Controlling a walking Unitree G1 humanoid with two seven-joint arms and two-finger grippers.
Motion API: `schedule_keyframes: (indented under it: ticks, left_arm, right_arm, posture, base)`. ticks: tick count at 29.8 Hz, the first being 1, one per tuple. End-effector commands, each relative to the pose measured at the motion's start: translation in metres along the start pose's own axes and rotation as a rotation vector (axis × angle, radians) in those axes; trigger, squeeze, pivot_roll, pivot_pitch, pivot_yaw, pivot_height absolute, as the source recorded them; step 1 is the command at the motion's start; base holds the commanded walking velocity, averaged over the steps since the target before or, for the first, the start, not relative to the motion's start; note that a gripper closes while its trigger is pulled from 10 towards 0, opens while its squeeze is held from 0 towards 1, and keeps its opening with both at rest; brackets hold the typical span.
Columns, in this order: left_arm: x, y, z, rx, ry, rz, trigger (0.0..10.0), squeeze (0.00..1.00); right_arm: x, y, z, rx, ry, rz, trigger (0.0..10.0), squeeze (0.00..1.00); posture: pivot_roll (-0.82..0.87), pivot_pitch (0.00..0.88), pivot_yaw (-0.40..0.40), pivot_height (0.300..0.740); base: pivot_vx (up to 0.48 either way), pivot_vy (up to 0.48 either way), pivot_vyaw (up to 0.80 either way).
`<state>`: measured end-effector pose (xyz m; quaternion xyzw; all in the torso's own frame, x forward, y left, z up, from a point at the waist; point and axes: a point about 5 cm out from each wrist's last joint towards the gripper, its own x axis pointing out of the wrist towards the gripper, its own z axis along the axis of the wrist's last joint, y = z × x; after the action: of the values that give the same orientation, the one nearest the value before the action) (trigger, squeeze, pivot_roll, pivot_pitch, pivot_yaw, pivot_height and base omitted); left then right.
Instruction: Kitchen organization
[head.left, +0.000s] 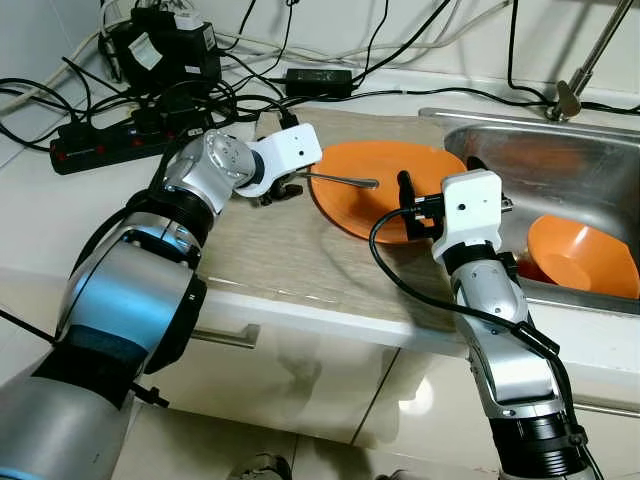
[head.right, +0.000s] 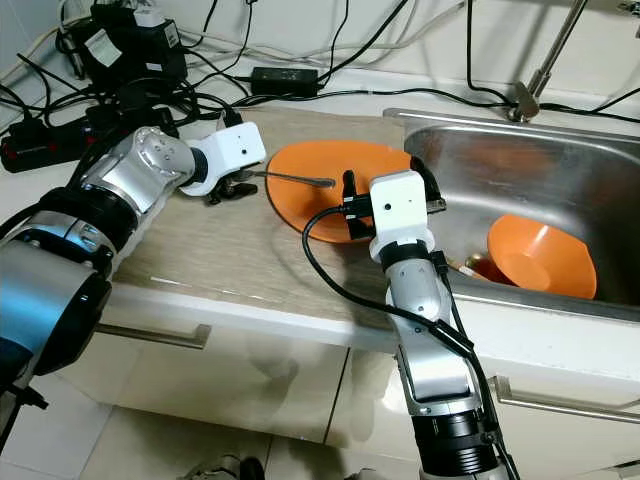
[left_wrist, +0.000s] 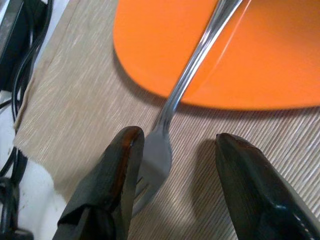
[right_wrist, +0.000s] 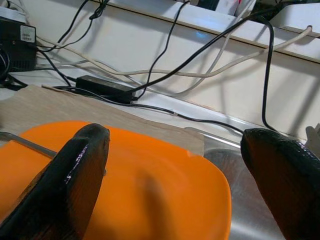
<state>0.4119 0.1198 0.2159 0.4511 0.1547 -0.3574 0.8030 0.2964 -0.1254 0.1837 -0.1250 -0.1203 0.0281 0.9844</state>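
An orange plate (head.left: 400, 160) lies on a beige mat (head.left: 270, 250) beside the sink. A metal fork (head.left: 345, 180) rests with its handle over the plate and its tines off the left rim. My left gripper (head.left: 280, 192) is at the tines; in the left wrist view the fork (left_wrist: 195, 60) lies between the open fingers, against one finger (left_wrist: 120, 165). My right gripper (head.left: 438, 180) hovers over the plate's near right edge, open wide, with the plate (right_wrist: 150, 190) below its fingers (right_wrist: 75, 170).
The steel sink (head.left: 560, 150) on the right holds an orange bowl (head.left: 580, 255), and a tap base (head.left: 568, 100) stands behind it. Power strips and tangled cables (head.left: 120, 135) crowd the back left counter. The counter edge runs just in front of the mat.
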Motion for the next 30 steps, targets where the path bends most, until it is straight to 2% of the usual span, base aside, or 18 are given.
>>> schedule_keyframes:
  ticks: [1,6,7,20,30]
  left_arm:
    - [0.003,-0.005,-0.005,0.003,0.020,-0.004,10.0,0.00]
    - [0.005,-0.007,-0.005,-0.001,0.025,-0.002,10.0,0.00]
    - [0.006,-0.009,-0.007,-0.021,0.030,0.005,0.0,0.00]
    - [0.007,-0.010,-0.018,-0.175,0.023,0.074,0.0,0.00]
    - [0.010,-0.016,-0.021,-0.276,-0.017,0.059,0.0,0.00]
  right_arm:
    - [-0.003,-0.005,0.000,-0.015,0.008,-0.021,10.0,0.00]
    - [-0.003,-0.005,0.000,-0.016,0.008,-0.026,10.0,0.00]
    - [-0.004,-0.006,0.000,-0.015,0.008,-0.028,10.0,0.00]
    - [-0.004,-0.005,0.000,-0.008,0.014,-0.020,10.0,0.00]
    - [-0.002,-0.003,0.000,-0.005,0.016,-0.006,10.0,0.00]
  posture:
    - [-0.19,0.000,0.035,0.740]
    - [-0.19,0.001,0.038,0.740]
    - [-0.20,0.003,0.038,0.740]
    - [-0.19,0.009,0.018,0.740]
    - [-0.18,0.007,0.003,0.740]
  base:
    - [0.000,0.000,0.00]
    - [0.000,0.000,0.00]
    - [0.000,0.000,0.00]
    - [0.000,0.000,0.00]
    - [0.000,0.000,0.00]
